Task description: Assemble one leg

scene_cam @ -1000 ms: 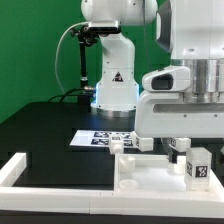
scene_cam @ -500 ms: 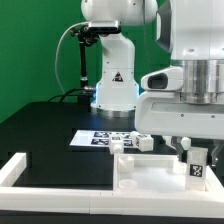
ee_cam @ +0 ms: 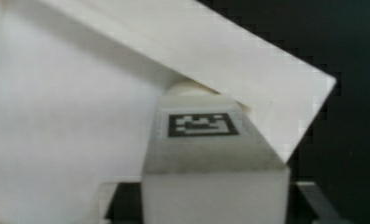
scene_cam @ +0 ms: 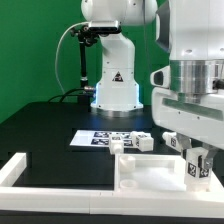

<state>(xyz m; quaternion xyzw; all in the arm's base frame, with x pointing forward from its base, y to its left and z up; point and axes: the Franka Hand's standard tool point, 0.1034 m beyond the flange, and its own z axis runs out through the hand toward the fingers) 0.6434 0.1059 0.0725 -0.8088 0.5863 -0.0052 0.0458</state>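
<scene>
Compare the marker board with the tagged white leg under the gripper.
The marker board lies flat on the black table; the leg stands upright by the white part. The marker board carries several tags; the leg shows two. The gripper is over the leg, clear of the board. Both are white.

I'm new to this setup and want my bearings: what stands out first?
The big white arm fills the exterior view's right, its fingers down around a tagged white leg. That leg stands on a large white panel. Behind lies the marker board on the black table.
</scene>
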